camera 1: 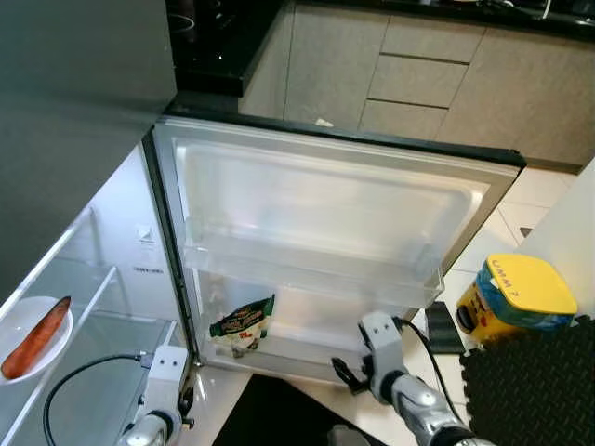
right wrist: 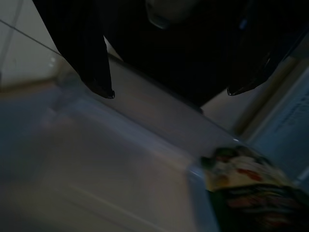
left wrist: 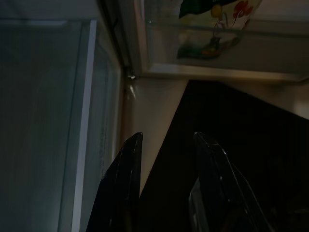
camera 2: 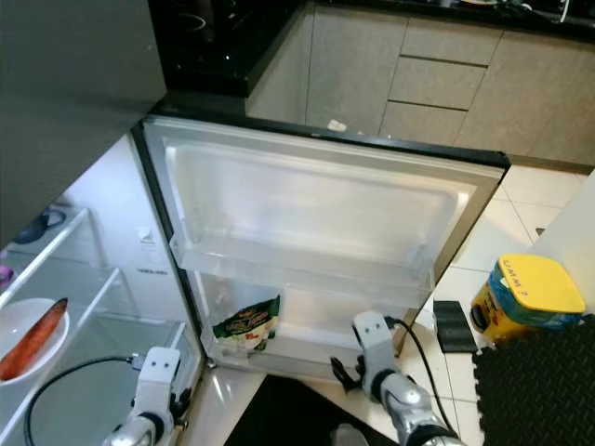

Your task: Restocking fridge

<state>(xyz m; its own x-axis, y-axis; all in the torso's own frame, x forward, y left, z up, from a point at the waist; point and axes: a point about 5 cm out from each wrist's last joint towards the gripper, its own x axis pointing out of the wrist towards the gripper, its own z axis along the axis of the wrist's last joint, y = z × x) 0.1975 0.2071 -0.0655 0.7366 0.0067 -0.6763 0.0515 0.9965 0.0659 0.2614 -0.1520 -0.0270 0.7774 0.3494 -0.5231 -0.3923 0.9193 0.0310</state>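
The green snack packet [camera 1: 244, 325] already stands in the lowest bin of the open fridge door [camera 1: 325, 186], at the hinge end, leaning against the bin's clear front wall. Inside the fridge, a carrot [camera 1: 35, 336] lies on a white plate [camera 1: 56, 348] on a glass shelf [camera 1: 121, 325].

My right gripper [right wrist: 169, 82] hangs just outside that lowest bin, fingers spread wide with nothing between them. My left gripper [left wrist: 166, 188] points down by the door's hinge corner, its fingers parted and empty too, close to the shelf's glass edge.

I judge the packet placed; the risk now is in pulling back. If my right wrist lifts, it could catch the clear rim of the bin, or the upper door shelf [camera 1: 307, 269] above it. Its cable hangs close to the door's edge and could snag. A sideways drift of my left arm could knock the hinge or the glass.

Open room lies behind me, over the dark mat and pale floor. On my right stand a yellow-lidded tub [camera 1: 516, 297] and a black foam pad [camera 1: 530, 390].
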